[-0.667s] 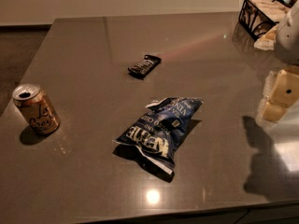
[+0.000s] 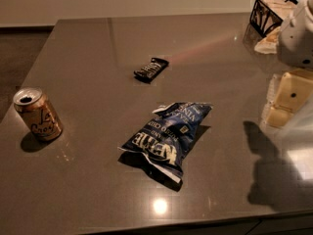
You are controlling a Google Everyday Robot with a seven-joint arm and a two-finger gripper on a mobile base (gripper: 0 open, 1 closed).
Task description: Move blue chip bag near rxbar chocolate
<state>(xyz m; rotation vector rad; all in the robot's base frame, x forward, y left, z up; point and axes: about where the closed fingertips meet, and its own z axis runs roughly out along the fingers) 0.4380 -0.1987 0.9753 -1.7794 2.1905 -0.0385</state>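
Camera view shows the blue chip bag [image 2: 168,133] lying crumpled near the middle of the dark table [image 2: 88,58], apart from the rxbar chocolate [image 2: 151,68] farther back. A gold soda can [image 2: 38,114] stands at the left. The gripper [image 2: 283,102] hangs at the right edge, away from the bag; it is fully open.

— What runs out of the picture?
— The claw [image 2: 286,102] sits at the right edge, and the arm [image 2: 298,38] above it is cut off there.
— Anything hidden?
— The wire basket [image 2: 266,13], upper right, is partly behind that arm. The lettering on the chocolate bar [image 2: 151,68] is too small to read.
— The desk [image 2: 88,190]?
— Cropped at the bottom and right.
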